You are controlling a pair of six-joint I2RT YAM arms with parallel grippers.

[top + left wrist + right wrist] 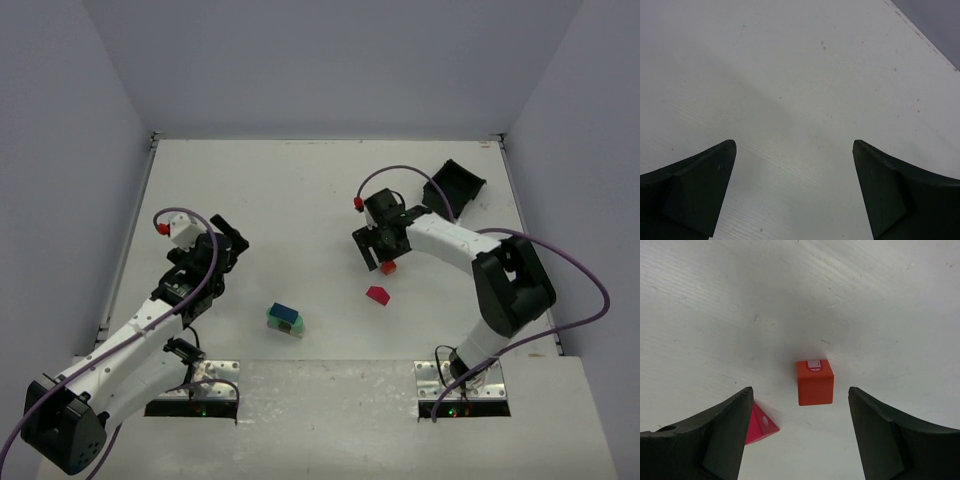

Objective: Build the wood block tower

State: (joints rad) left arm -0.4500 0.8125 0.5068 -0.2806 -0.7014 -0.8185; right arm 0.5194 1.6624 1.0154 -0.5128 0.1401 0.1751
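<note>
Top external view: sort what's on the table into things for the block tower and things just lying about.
For the tower: orange-red cube, magenta wedge, blue block, green block.
Lying about: black bin, far right.

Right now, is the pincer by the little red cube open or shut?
Open. The right pincer's two dark fingers stand apart, and the red cube sits on the table between them, touching neither.

White desk. We see an orange-red cube resting on it between the right fingers, touching neither. A magenta wedge lies just beside one finger. Blue and green blocks, touching, and a black bin lie well apart from them.
</note>
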